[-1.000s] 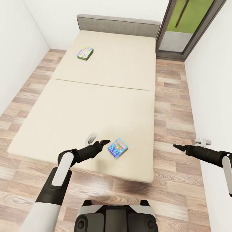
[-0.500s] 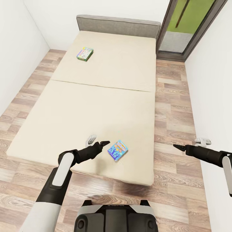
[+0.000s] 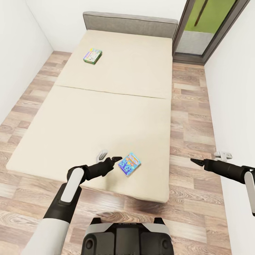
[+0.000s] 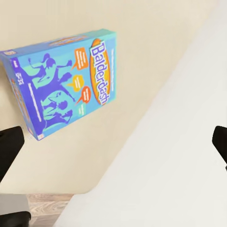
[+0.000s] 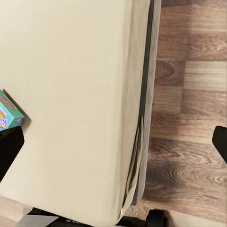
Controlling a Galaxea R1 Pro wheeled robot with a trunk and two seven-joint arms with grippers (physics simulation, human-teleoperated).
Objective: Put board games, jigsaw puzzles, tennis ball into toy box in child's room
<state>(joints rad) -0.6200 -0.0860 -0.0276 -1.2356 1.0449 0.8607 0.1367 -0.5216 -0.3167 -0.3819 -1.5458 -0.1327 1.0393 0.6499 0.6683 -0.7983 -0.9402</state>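
The left gripper [image 3: 114,159], jaws spread wide, hovered just beside the Balderdash box [image 3: 129,164] to grasp it, while the right gripper [image 3: 195,161] waited open.

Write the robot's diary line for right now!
left tool: open, beside blue board game | right tool: open, over floor | green board game: far on bed

The head camera looks forward and steeply down from above the bed [image 3: 106,106]. The left wrist camera sits close over the blue board game [image 4: 66,82]. The right wrist camera faces down at the mattress edge, sharing that box corner [image 5: 10,113].
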